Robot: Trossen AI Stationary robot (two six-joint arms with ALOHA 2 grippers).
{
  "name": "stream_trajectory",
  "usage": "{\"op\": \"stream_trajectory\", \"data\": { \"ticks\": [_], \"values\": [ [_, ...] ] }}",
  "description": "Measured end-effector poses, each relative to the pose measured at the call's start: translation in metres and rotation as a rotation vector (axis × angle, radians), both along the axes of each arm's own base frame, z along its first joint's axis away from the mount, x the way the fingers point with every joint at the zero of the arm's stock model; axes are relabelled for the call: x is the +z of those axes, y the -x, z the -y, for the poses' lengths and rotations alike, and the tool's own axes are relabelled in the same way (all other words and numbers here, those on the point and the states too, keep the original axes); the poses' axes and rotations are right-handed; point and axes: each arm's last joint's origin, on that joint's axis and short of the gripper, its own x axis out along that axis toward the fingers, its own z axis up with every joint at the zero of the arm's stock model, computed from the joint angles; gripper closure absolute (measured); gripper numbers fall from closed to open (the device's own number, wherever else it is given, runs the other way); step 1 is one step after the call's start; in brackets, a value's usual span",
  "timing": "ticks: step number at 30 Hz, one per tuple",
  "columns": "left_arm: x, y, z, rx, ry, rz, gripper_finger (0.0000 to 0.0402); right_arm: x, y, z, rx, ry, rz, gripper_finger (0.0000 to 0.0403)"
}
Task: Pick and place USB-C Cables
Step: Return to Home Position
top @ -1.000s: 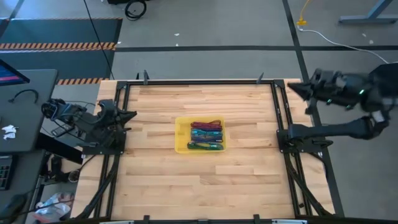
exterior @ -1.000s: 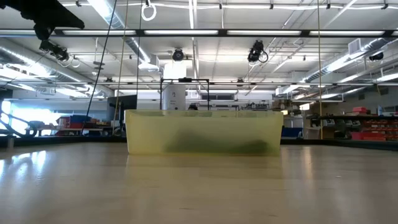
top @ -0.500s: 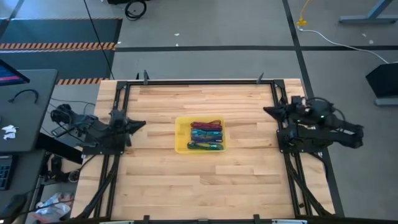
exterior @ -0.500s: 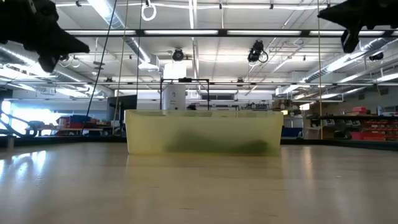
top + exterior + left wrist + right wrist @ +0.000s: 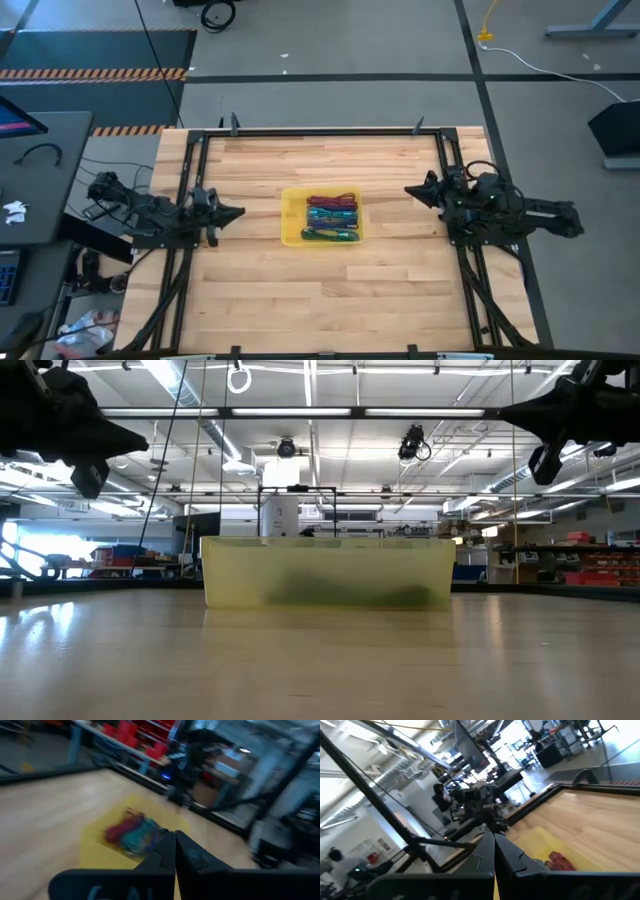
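Inspecting both sides: my left gripper (image 5: 236, 212) and right gripper (image 5: 410, 190) are empty, fingers pressed together, each hovering above its own side of the table (image 5: 300, 300) and aimed inward. USB-C cables (image 5: 332, 217) lie stacked inside the yellow bin (image 5: 290, 216) at centre, between my grippers, long axes running arm to arm. Neither arm is clearly nearer. Judgement: cables left to grasp; approaching, not retreating.

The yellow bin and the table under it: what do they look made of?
The yellow rectangular bin looks like translucent plastic: dark shapes show through its wall. The pale tabletop seems jointed wooden strips, smoothly finished: seams show, and it faintly reflects light.
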Motion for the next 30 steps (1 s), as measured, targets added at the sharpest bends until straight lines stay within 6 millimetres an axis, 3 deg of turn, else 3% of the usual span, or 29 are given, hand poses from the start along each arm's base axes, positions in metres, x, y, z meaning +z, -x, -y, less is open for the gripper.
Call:
{"op": "stream_trajectory", "data": {
  "ticks": [6, 11, 30],
  "values": [
    [-0.001, -0.001, 0.002, -0.097, 0.008, -0.012, 0.0401, -0.01, -0.004, -0.002, 0.043, -0.026, 0.004, 0.0403],
    [-0.001, -0.001, 0.001, -0.112, -0.011, -0.022, 0.0401, -0.032, -0.01, -0.006, 0.128, -0.087, -0.017, 0.0403],
    [-0.002, -0.001, 0.0, -0.059, -0.101, -0.04, 0.0376, -0.05, -0.016, -0.006, 0.031, -0.038, -0.22, 0.0389]
  ]
}}
